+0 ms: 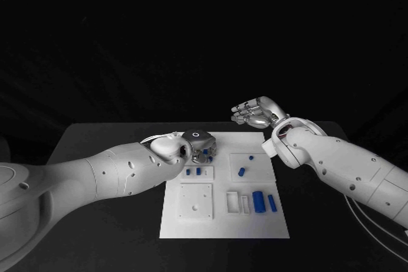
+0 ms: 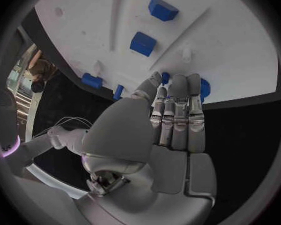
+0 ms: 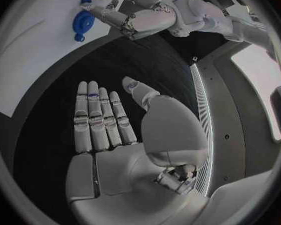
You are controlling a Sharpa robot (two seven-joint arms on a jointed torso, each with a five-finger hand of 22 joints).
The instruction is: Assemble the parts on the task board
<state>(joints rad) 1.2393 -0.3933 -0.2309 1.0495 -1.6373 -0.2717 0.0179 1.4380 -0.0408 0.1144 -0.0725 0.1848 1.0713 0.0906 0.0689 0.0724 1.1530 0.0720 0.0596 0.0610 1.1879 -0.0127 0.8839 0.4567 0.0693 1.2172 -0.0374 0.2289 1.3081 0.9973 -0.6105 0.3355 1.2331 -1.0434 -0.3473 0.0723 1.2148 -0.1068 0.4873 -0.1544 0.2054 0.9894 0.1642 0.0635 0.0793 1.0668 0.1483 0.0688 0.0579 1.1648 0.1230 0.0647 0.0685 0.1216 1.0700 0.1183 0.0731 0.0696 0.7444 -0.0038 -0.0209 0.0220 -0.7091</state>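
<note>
The white task board (image 1: 223, 222) lies in the middle of the black table. Small blue parts (image 1: 194, 171) stand near its far left, two more (image 1: 246, 164) in the far right panel, and long blue parts (image 1: 265, 201) lie at the right. My left hand (image 1: 197, 144) hovers over the board's far left corner; its fingers (image 2: 178, 110) are partly curled and close together, tips beside a round blue part (image 2: 203, 88) at the board's edge (image 2: 240, 92), with nothing plainly held. My right hand (image 1: 255, 112) is raised beyond the board's far edge, flat (image 3: 106, 130) and empty over the bare table.
A raised white square plate (image 1: 196, 202) sits on the board's near left, and white slotted holders (image 1: 233, 202) stand beside the long blue parts. Blue blocks (image 2: 152, 26) stand on the board ahead of the left fingers. Black table (image 1: 102, 148) surrounds the board.
</note>
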